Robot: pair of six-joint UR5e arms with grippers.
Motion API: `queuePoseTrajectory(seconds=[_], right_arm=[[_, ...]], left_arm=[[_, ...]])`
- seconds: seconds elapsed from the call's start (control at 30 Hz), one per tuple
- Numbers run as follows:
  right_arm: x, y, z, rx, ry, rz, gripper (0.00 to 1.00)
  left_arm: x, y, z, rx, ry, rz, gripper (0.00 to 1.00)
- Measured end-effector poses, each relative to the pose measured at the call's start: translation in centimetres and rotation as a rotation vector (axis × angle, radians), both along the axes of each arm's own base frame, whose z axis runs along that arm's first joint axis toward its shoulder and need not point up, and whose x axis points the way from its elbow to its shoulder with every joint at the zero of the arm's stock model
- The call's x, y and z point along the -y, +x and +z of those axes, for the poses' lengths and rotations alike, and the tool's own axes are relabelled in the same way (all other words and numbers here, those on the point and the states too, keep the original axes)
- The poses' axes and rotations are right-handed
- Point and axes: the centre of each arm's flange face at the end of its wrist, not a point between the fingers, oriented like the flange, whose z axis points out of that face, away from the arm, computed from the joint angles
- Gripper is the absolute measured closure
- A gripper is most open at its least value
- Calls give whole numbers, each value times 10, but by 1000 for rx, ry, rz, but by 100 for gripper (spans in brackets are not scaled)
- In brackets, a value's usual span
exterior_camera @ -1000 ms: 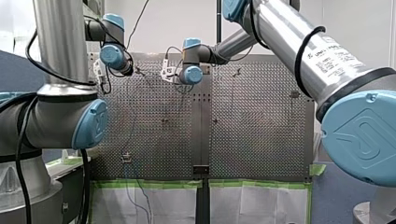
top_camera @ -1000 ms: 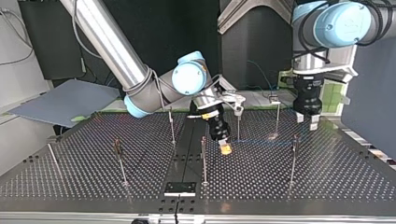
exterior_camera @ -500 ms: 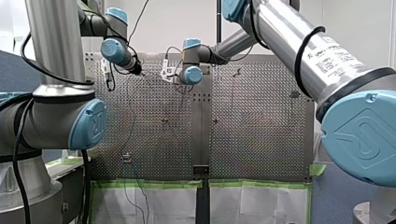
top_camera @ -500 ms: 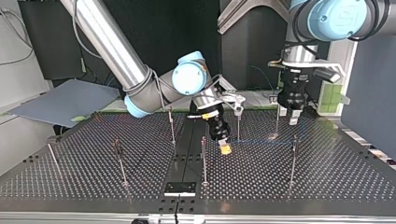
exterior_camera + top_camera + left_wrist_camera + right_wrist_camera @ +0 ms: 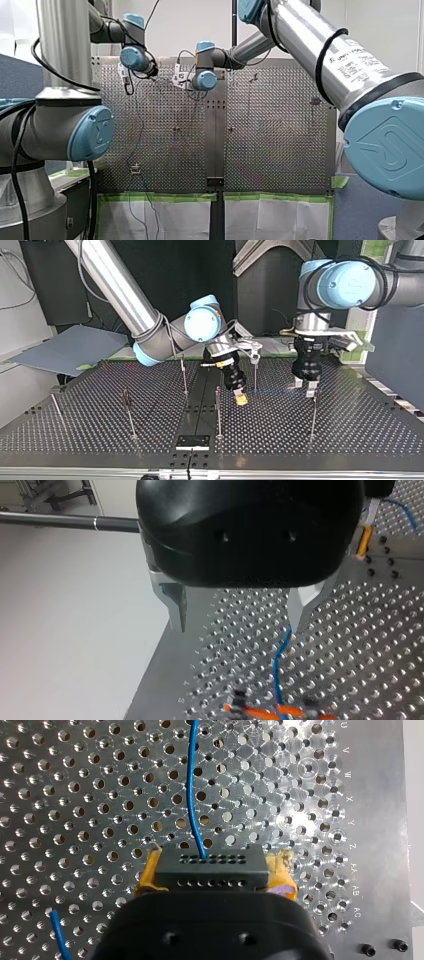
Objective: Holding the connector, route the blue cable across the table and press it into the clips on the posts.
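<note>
Yellow pads (image 5: 280, 864) on my right gripper (image 5: 241, 399) pinch the black connector (image 5: 210, 865) low over the table (image 5: 350, 432), unmoved this past second. Its blue cable (image 5: 192, 790) runs on toward my left gripper (image 5: 237, 625). That gripper, fingers spread, has swung in from the top view's right to hang just beside a post (image 5: 314, 412). I judge it is about to seat the cable there.

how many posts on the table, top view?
6 posts: far left, left-centre, two by the centre strip, one beside my right gripper, one right. My left gripper may hide another.
</note>
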Motion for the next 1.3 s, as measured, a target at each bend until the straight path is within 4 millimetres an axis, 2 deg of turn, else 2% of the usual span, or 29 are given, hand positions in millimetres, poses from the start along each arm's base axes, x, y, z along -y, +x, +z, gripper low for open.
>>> queuePoseTrajectory(seconds=[0.33,0.53,0.77,1.03,1.1,1.13,1.17,1.2,1.23,1.3], right_arm=[[8,-5,-1,-4,2,-12,100],[10,-7,-1,-5,2,-15,100],[11,-7,-2,-5,3,-16,100],[12,-8,-2,-5,3,-17,100],[12,-8,-2,-6,3,-17,100],[12,-8,-2,-6,3,-17,100],[12,-8,-2,-6,3,-17,100],[12,-8,-2,-6,3,-18,100],[12,-8,-2,-6,3,-18,100],[12,-8,-2,-6,3,-18,100]], left_arm=[[1,25,-24,-24,6,11,0],[3,36,-20,6,3,8,0],[5,55,-24,12,-4,9,0],[1,64,-13,71,-22,49,0],[2,64,-13,74,-22,49,13],[2,64,-13,74,-21,48,13],[2,64,-13,75,-21,47,38],[3,64,-13,75,-20,46,53],[3,64,-13,76,-19,46,53],[4,64,-13,78,-17,44,95]])
